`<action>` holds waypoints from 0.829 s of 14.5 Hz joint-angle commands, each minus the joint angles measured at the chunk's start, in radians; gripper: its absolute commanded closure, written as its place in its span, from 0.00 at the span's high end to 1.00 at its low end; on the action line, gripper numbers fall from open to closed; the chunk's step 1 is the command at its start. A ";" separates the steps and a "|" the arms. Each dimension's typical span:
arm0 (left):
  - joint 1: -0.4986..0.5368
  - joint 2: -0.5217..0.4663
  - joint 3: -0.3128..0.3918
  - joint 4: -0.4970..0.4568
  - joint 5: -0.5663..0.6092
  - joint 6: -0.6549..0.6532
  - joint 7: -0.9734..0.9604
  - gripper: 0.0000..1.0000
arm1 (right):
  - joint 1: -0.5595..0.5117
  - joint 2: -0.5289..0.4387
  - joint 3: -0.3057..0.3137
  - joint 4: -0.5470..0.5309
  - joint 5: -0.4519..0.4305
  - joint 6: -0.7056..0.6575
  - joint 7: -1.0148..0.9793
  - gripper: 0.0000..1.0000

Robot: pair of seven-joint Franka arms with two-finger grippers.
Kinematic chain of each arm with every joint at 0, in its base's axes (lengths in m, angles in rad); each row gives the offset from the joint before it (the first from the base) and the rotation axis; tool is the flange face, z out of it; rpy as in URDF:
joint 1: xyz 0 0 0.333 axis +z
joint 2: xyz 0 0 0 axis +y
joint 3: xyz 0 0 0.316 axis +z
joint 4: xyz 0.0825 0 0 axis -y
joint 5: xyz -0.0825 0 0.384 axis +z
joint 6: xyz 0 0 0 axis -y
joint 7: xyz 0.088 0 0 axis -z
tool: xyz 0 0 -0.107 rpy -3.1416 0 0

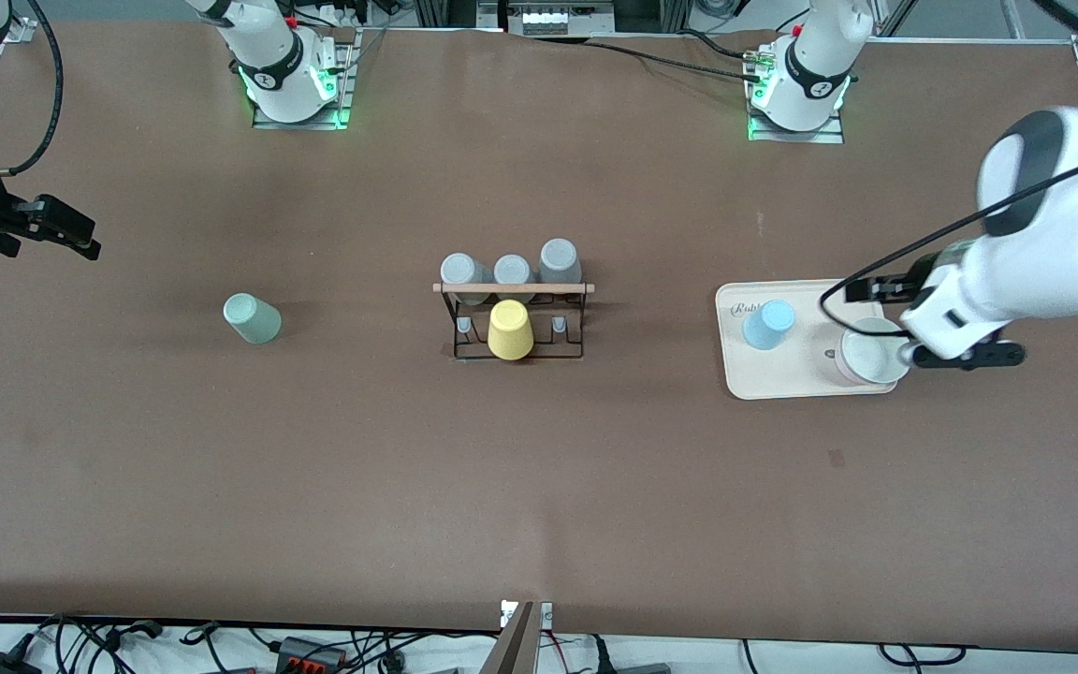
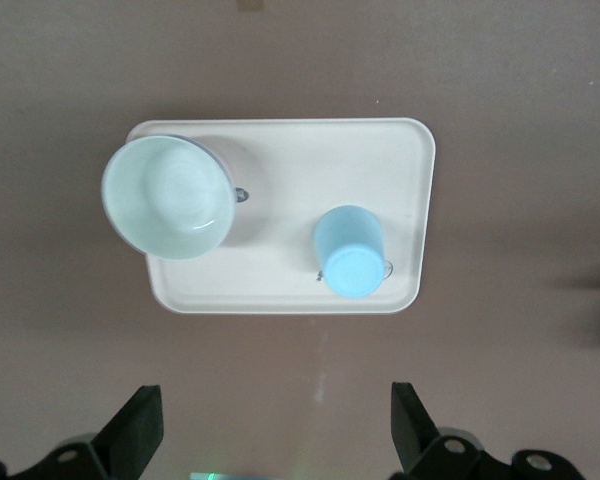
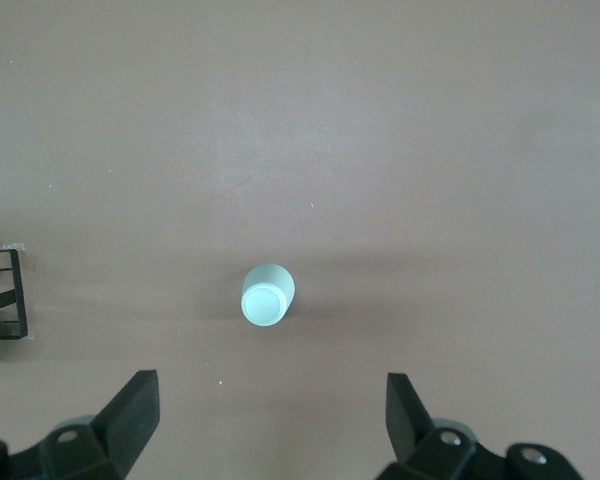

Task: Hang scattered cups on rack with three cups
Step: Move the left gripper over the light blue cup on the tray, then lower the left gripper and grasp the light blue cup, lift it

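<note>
Front view | we move left gripper [image 2: 270, 430] spread toward blue cup [image 1: 768, 324], right gripper [image 3: 270, 425] spread near green cup [image 1: 253, 318], both upside-down for rack [image 1: 513, 318] pegs.

Front cam: high, across the table, facing both arm bases along frame top, whole tabletop in view. Left wrist cam: looks straight down from well above onto the cream tray [image 2: 280, 150] w/ light blue cup [image 2: 350, 250], also at front view's right [image 1: 767, 324]. Right wrist cam: straight down on mint cup [image 3: 267, 294], front view's left [image 1: 254, 318].
</note>
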 commanded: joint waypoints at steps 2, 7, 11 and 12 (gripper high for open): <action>0.007 -0.028 -0.051 -0.221 0.000 0.217 -0.074 1.00 | -0.003 -0.010 0.006 0.002 -0.011 -0.011 -0.008 1.00; 0.007 -0.024 -0.074 -0.368 -0.041 0.382 -0.075 1.00 | -0.003 -0.008 0.006 0.002 -0.011 -0.013 -0.006 1.00; 0.007 -0.024 -0.074 -0.504 -0.043 0.590 -0.075 1.00 | -0.004 -0.008 0.006 0.002 -0.011 -0.014 -0.006 1.00; 0.008 -0.024 -0.083 -0.528 -0.043 0.625 -0.075 1.00 | -0.003 -0.010 0.006 0.002 -0.011 -0.013 -0.006 1.00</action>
